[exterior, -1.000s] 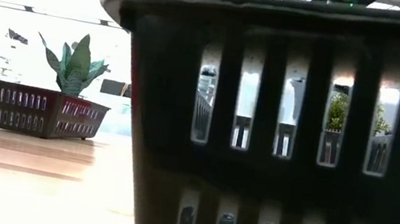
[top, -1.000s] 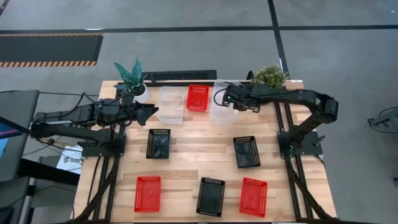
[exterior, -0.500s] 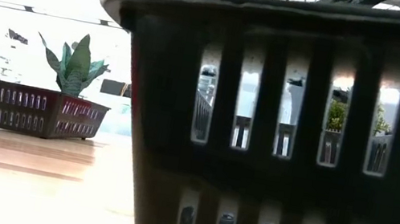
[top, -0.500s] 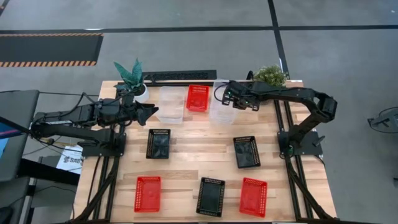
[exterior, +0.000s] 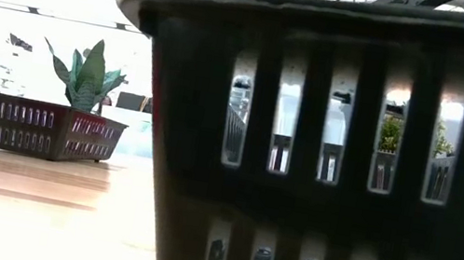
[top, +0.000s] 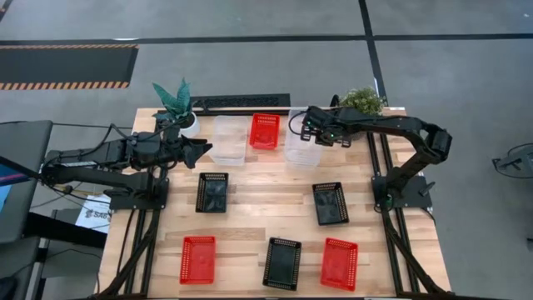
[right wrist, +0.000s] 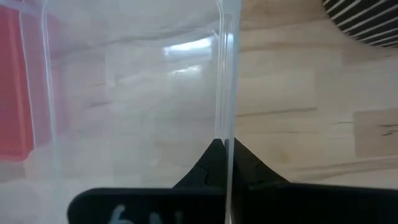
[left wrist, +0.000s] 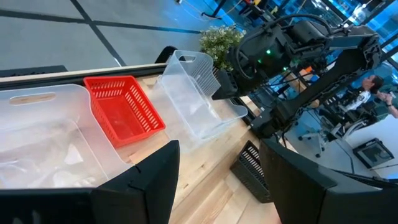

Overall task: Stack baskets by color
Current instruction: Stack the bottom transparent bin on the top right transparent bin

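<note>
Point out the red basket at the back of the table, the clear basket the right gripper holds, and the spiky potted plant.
red basket (top: 266,131), high view, mesh floor
clear basket (left wrist: 198,102), left wrist view, inner wall
spiky potted plant (top: 174,100), high view, leaves

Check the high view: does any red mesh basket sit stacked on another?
No: the three red mesh baskets lie apart.

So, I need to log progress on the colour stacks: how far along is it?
Nothing looks stacked yet: red and black baskets lie singly, like the red basket at the back. In hand: the right gripper is shut on the wall of a clear basket. The left gripper waits open beside another clear basket. All three stacks remain.
</note>
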Controlling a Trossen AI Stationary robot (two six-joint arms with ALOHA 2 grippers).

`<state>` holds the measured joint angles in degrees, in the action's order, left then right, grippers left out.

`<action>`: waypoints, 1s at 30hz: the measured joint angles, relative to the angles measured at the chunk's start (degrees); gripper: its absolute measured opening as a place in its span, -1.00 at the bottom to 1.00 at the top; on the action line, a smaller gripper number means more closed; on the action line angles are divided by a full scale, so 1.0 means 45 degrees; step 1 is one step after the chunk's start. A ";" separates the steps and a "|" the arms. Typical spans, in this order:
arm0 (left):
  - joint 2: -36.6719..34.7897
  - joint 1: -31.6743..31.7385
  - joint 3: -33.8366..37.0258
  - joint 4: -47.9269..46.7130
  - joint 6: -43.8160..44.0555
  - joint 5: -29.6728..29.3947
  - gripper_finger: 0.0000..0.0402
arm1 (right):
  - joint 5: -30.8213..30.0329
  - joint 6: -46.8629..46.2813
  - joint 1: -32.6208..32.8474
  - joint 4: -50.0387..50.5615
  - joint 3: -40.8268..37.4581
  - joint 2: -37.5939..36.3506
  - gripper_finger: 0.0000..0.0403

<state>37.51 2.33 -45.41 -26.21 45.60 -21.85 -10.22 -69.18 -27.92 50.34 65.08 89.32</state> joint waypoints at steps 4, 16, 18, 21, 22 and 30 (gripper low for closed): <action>0.0002 0.0000 0.0000 -0.0002 -0.0024 0.0000 0.04 | -0.0003 0.0492 -0.0102 -0.0002 0.0000 0.0000 -0.94; 0.0002 0.0000 0.0000 -0.0007 -0.0039 -0.0172 0.04 | -0.0010 0.0820 -0.0298 -0.0675 0.0000 0.0000 -0.92; 0.0002 0.0000 0.0000 -0.0007 -0.0039 -0.0223 0.04 | -0.0010 0.0820 -0.0307 -0.0846 0.0000 0.0005 -0.92; 0.0002 0.0001 0.0000 -0.0007 -0.0039 -0.0228 0.04 | -0.0024 0.0831 -0.0314 -0.0820 0.0005 0.0005 -0.92; 0.0002 0.0000 0.0000 -0.0007 -0.0039 -0.0227 0.04 | -0.0026 0.0861 -0.0330 -0.0821 0.0005 0.0005 -0.92; 0.0001 0.0000 0.0000 -0.0007 -0.0040 -0.0231 0.04 | -0.0039 0.1023 -0.0331 -0.0729 0.0005 0.0005 -0.91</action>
<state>37.51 2.33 -45.41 -26.24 45.42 -22.89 -10.39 -64.58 -29.41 47.05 65.10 89.34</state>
